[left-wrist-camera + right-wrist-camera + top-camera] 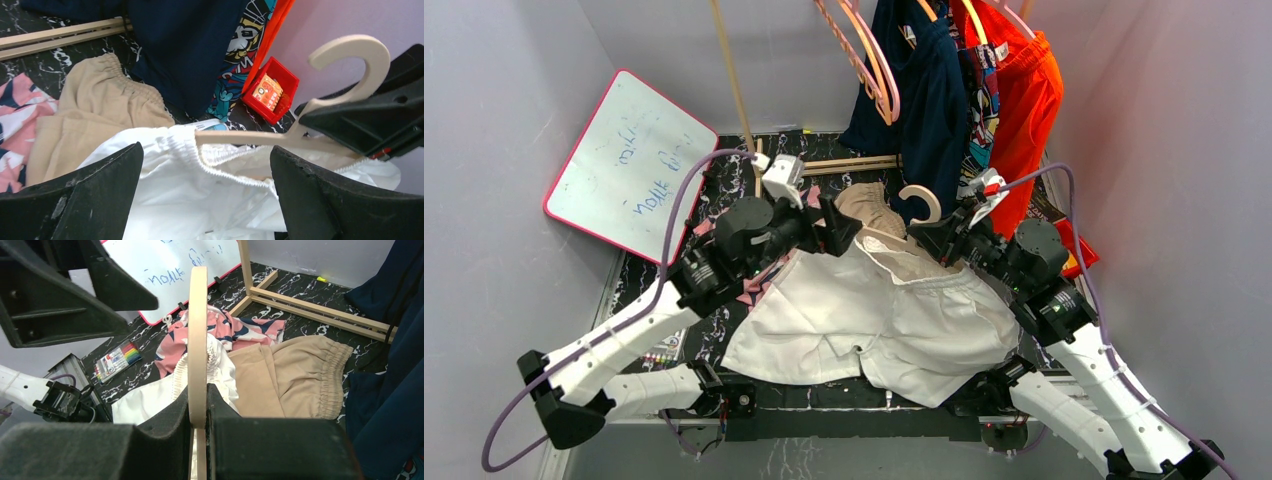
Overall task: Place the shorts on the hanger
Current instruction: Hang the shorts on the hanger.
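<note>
Toward the table's middle, above the white shorts (pixel 874 320): right gripper (pixel 944 240) clamped on the hanger (pixel 921 205) just below the hook, holding it roughly level, one arm tip at the gathered waistband and seemingly just inside it. Left gripper (pixel 829 230) spread wide, empty, facing that waistband, likely poised to draw elastic over the free hanger end. Shorts mostly flat toward the near edge, waistband raised. Tan shorts (pixel 869 208) and pink garment (pixel 759 285) behind, uninvolved.
</note>
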